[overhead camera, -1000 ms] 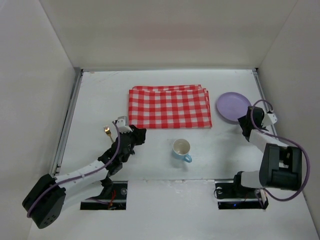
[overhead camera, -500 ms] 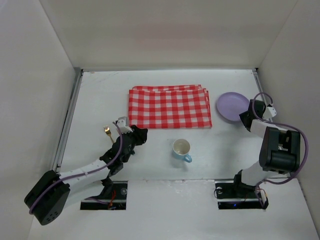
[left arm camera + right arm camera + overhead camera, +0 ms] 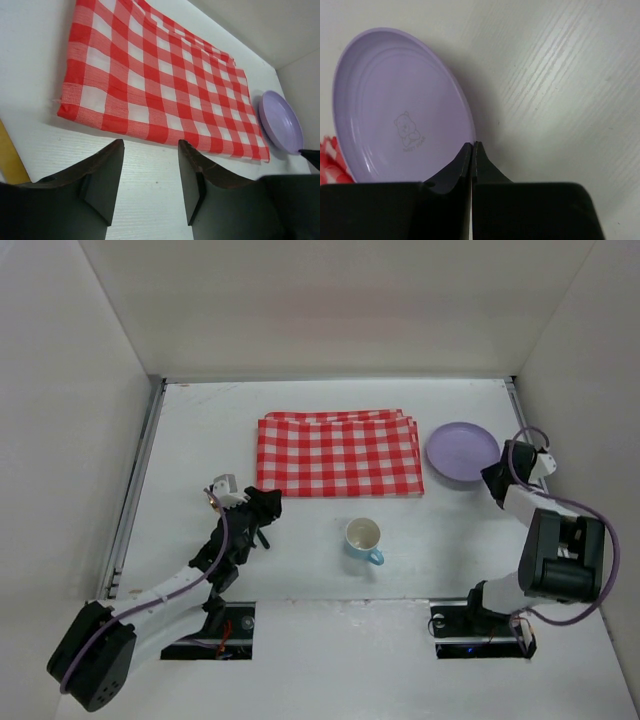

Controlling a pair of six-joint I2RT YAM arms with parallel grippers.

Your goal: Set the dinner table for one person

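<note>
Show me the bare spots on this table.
Bare: the strip between checkered cloth and far wall; the corner left of the cloth; the stretch right of the cup. Crowded: the purple plate, right tool at its rim.

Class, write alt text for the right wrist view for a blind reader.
The right gripper has its fingers shut, tips at the rim of a purple plate with a bear print on the white table; checkered cloth peeks in left.

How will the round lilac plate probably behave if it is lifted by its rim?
The round lilac plate looks thin and shallow, so probably light and stiff. Its surface seems smooth, and the right tool is shut on only the rim, so it may tilt or slip. Pushed, it would likely slide, not roll.
</note>
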